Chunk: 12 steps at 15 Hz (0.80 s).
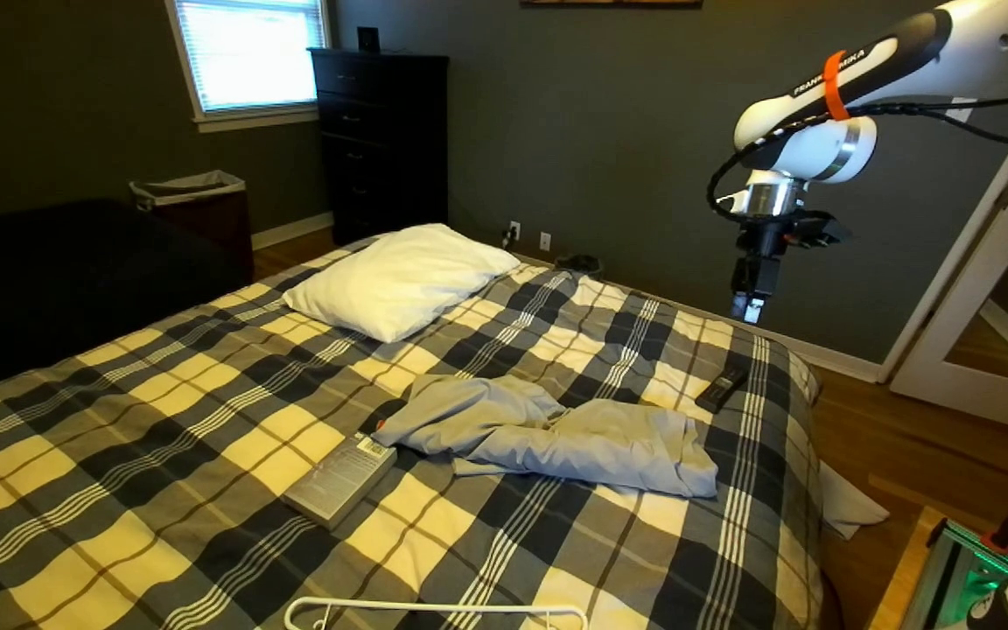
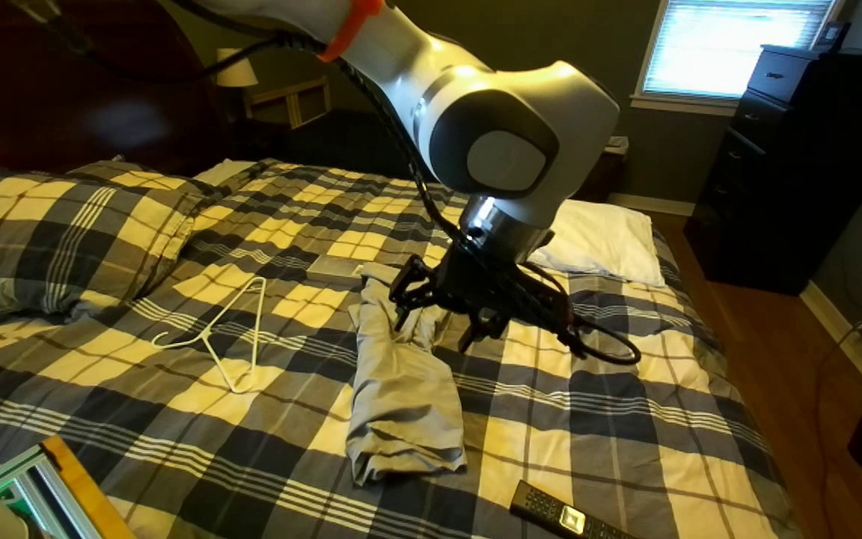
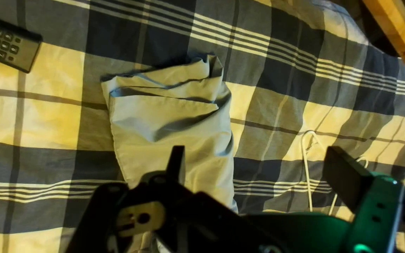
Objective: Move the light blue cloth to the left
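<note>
The light blue-grey cloth (image 1: pixel 609 446) lies crumpled and folded in a long strip on the plaid bed. It also shows in an exterior view (image 2: pixel 405 404) and in the wrist view (image 3: pixel 174 130), where the gripper hides its lower part. My gripper (image 3: pixel 255 154) is open with its two fingers wide apart and nothing between them. In the wrist view one finger overlaps the cloth and the other overlaps a white hanger. In both exterior views the gripper (image 1: pixel 747 306) (image 2: pixel 435 333) is in the air above the bed, apart from the cloth.
A black remote (image 1: pixel 721 388) lies near the cloth, also in the wrist view (image 3: pixel 5 42). A grey box (image 1: pixel 342 479) lies by the cloth's end. The white hanger (image 2: pixel 257 322) and a white pillow (image 1: pixel 403 280) are on the bed (image 1: pixel 163 490). A wood-edged stand (image 2: pixel 79 479) is beside it.
</note>
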### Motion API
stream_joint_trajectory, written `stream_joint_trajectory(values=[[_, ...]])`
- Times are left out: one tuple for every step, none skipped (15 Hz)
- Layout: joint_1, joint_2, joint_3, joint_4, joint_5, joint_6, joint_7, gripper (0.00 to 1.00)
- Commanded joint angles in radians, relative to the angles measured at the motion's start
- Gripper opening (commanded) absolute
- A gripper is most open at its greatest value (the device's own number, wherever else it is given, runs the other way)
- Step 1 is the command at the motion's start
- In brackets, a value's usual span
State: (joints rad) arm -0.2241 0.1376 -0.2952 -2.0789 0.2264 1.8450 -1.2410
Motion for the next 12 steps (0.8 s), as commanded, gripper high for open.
stream_joint_trajectory(values=[[-0.039, 0.023, 0.034, 0.016, 0.009, -0.013, -0.024, 1.00], [-0.048, 0.044, 0.040, 0.030, 0.018, -0.026, -0.042, 1.00], [-0.054, 0.059, 0.043, 0.042, 0.021, -0.033, -0.052, 1.00], [-0.056, 0.068, 0.046, 0.050, 0.023, -0.035, -0.055, 1.00], [-0.057, 0.072, 0.047, 0.055, 0.024, -0.038, -0.056, 1.00], [-0.057, 0.072, 0.048, 0.059, 0.024, -0.040, -0.057, 1.00], [-0.057, 0.072, 0.048, 0.061, 0.024, -0.041, -0.057, 1.00], [-0.057, 0.072, 0.049, 0.062, 0.024, -0.041, -0.057, 1.00], [-0.058, 0.072, 0.049, 0.063, 0.024, -0.041, -0.057, 1.00], [-0.058, 0.072, 0.049, 0.063, 0.024, -0.041, -0.057, 1.00], [-0.058, 0.072, 0.049, 0.063, 0.025, -0.041, -0.057, 1.00], [-0.058, 0.072, 0.049, 0.063, 0.025, -0.041, -0.057, 1.00]])
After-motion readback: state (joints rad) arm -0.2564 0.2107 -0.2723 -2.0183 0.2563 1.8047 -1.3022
